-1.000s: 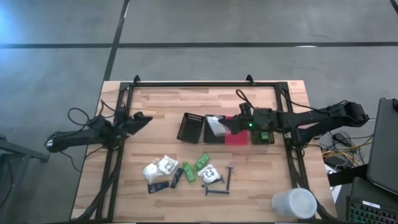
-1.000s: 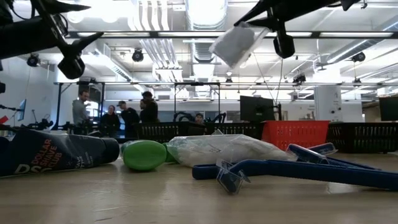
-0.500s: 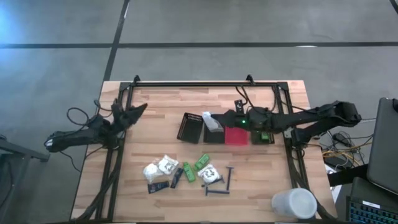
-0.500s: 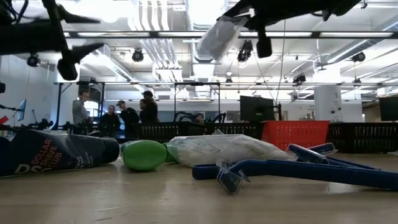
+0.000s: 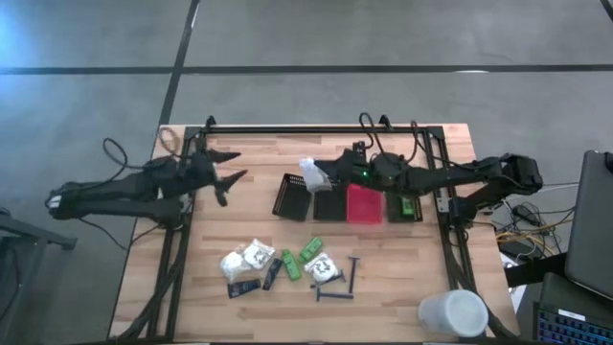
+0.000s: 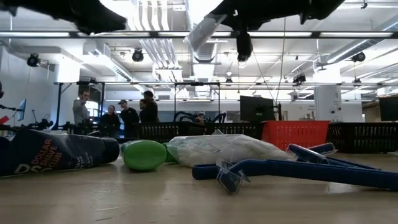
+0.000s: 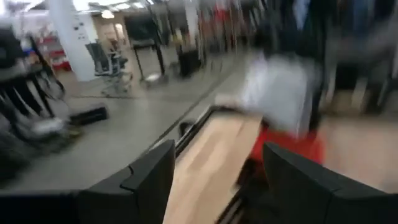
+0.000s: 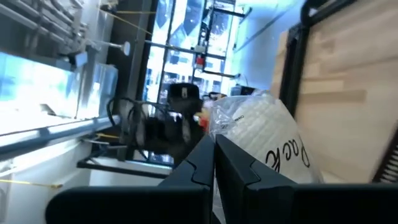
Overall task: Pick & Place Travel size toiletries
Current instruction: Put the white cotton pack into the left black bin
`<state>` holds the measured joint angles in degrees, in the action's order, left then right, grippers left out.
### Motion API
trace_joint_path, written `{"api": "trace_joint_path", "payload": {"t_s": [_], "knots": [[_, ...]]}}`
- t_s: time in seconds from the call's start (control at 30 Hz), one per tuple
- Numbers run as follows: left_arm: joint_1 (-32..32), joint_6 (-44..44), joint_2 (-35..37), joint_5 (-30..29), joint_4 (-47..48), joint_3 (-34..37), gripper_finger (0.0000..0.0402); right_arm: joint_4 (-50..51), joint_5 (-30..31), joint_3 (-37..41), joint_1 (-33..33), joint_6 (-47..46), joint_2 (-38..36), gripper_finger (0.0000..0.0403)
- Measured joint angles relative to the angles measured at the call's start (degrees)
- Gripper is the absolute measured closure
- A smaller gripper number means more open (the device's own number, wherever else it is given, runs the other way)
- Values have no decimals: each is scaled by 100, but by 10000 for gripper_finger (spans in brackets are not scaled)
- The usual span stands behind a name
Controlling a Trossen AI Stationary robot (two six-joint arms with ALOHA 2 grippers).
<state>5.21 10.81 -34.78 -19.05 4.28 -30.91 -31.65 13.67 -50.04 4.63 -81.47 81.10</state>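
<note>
the left gripper [image 5: 228, 169] hangs with its fingers spread and empty over the left part of the table [image 5: 249, 153], while the right gripper [image 5: 322, 173] pinches a white crinkly packet [image 5: 310, 171] aloft above the black mesh bin [image 5: 294, 195]. to place it well, the packet likely wants lowering inside the bin's walls before release. the other toiletries [image 5: 287, 266] lie clustered near the table's front edge.
</note>
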Motion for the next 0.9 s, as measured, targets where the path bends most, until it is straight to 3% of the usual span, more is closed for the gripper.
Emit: {"api": "trace_joint_path", "payload": {"t_s": [0.1, 0.27, 0.33, 0.67, 0.77, 0.9], "knots": [[-76, 1618, -764, -263, 64, -466, 156, 314, -55, -259, 160, -22, 0, 394], [-194, 3865, -1870, -1988, -379, -830, 156, 764, -158, -614, 393, -85, 2, 394], [-199, 4585, -2107, -2306, -873, -956, 156, 768, -164, -712, 486, -131, 2, 394], [-552, 7752, -2857, -1209, -3167, -740, 184, 792, -485, -1262, 996, -151, 2, 394], [-555, 8164, -3111, -863, -3183, -731, 194, 834, -651, -1469, 1103, -143, 2, 394], [-555, 8521, -3398, -845, -3584, -783, 197, 1226, -796, -1758, 1133, -124, 0, 394]]}}
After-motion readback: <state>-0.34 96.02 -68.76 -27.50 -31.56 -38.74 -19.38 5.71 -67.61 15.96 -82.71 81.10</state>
